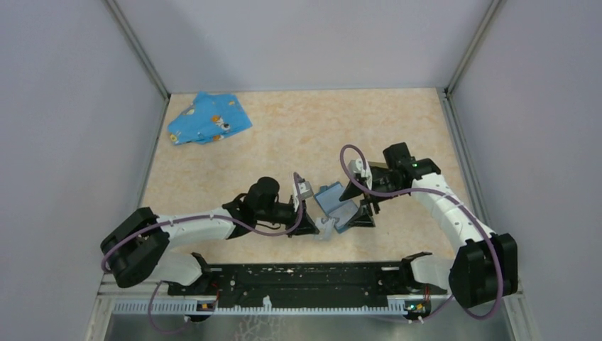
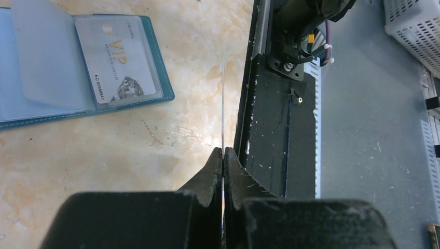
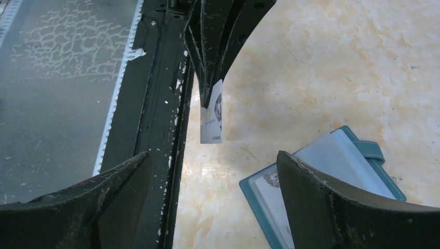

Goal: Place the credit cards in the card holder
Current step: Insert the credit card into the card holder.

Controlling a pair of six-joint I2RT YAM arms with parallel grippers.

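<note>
White card point(image 3: 211, 124) pinched in left fingers point(image 2: 209, 176), long axis straight out; right fingers point(image 3: 321, 202) wide, empty.

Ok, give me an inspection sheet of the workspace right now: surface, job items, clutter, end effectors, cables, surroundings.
Surface: marbled beige table.
Job's things: teal card case lies open, VIP card in a sleeve; loose card held off the table.
Clutter: blue patterned cloth at the far left corner.
End effectors: left end effector shut on the loose card; right end effector open, holding nothing, near the case.
Cables: purple cable loops along each arm.
Surroundings: pale walls; black mounting rail; white basket beyond it.
</note>
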